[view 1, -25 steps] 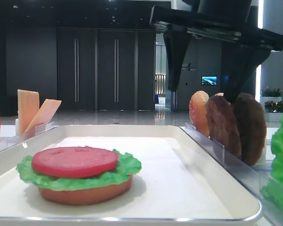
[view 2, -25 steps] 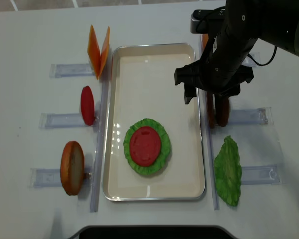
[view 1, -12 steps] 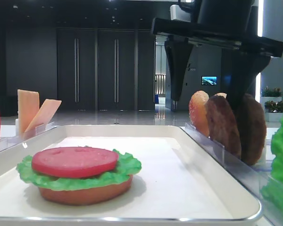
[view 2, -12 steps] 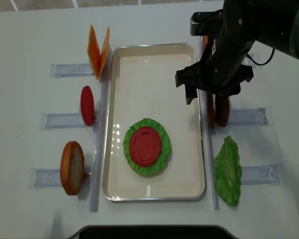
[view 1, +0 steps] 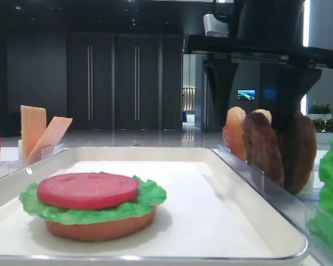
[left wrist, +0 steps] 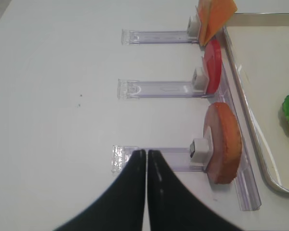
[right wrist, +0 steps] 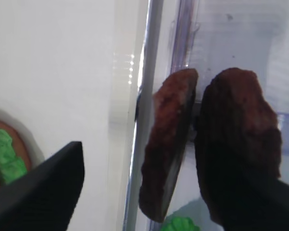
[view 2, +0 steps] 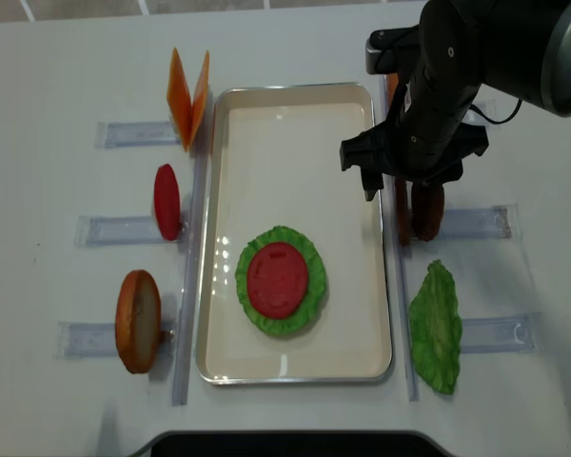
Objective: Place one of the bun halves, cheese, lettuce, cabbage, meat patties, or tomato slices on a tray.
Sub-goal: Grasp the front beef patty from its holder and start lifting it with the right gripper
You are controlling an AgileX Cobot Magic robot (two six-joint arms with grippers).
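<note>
A white tabletop is seen below, a dark hall with tall doors behind. The right gripper (view 2: 411, 181) is spread wide with nothing held; the two meat patties (right wrist: 202, 144) stand on edge in a clear rack (view 2: 476, 222), between and just beneath its fingers (right wrist: 43, 190). The tray (view 2: 295, 114) lies just left of them, already bearing bun base, lettuce and tomato. If both patties are straddled, two may be lifted or one toppled. The left gripper (left wrist: 146, 161) is pressed closed and empty. No writing can be read
</note>
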